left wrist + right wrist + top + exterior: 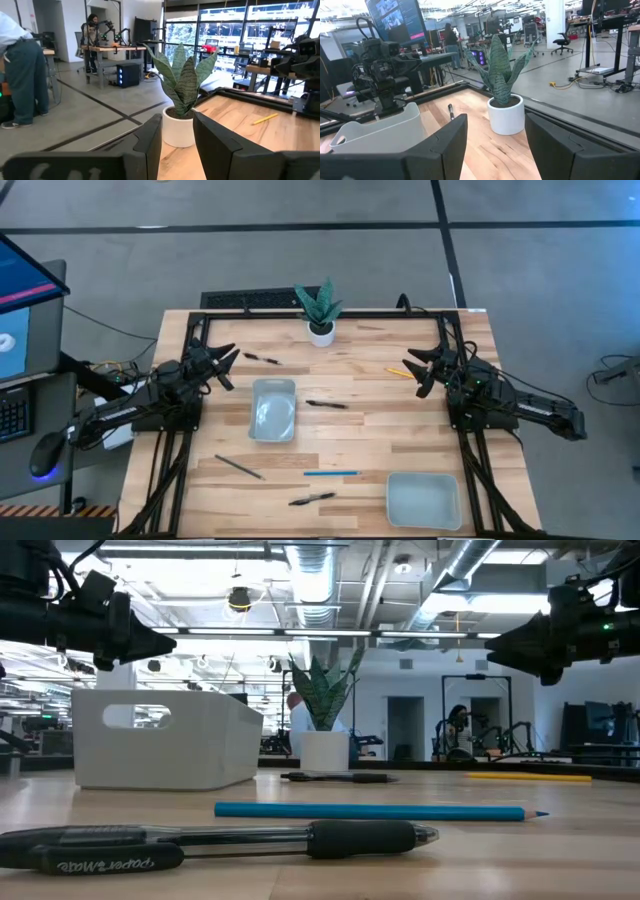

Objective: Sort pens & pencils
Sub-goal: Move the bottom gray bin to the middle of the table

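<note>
Three black pens lie flat on the wooden table: one at the far left (262, 359), one beside the middle tray (326, 404), one near the front edge (312, 499), which also shows close up in the low view (230, 840). The yellow pencil (400, 372) lies by the right arm, the blue pencil (331, 473) and the dark grey pencil (238, 467) toward the front. My left gripper (225, 365) (177, 130) hovers level above the table's left side, open and holding nothing. My right gripper (420, 370) (496, 125) hovers level at the right, open wider, also holding nothing.
A pale tray (273, 408) stands left of the table's middle, and a second tray (423, 500) at the near right corner. A potted plant (320, 310) stands at the middle of the far edge. A dark frame rims the table. People show in the room behind.
</note>
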`<action>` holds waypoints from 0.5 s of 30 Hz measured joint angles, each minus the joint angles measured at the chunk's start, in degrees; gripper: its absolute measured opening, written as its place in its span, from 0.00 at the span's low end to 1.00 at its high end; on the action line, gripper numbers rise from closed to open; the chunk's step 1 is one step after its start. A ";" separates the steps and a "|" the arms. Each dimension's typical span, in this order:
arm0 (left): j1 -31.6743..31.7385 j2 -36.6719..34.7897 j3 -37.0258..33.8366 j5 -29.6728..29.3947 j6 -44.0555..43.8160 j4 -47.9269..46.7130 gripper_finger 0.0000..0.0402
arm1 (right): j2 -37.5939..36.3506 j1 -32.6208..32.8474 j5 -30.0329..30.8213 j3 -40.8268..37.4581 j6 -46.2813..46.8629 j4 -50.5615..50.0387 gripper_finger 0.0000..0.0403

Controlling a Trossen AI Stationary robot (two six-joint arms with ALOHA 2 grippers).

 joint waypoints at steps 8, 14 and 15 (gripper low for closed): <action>-0.01 0.01 0.00 0.00 -2.13 0.00 0.26 | 0.02 0.00 -0.03 -0.01 0.63 0.00 0.55; -0.01 0.00 0.00 0.00 -2.13 -0.02 0.26 | -0.02 -0.95 1.33 -0.06 4.56 0.58 0.55; -0.01 0.01 0.00 0.00 -2.13 -0.02 0.26 | -0.01 -1.13 1.26 -0.06 5.06 0.57 0.55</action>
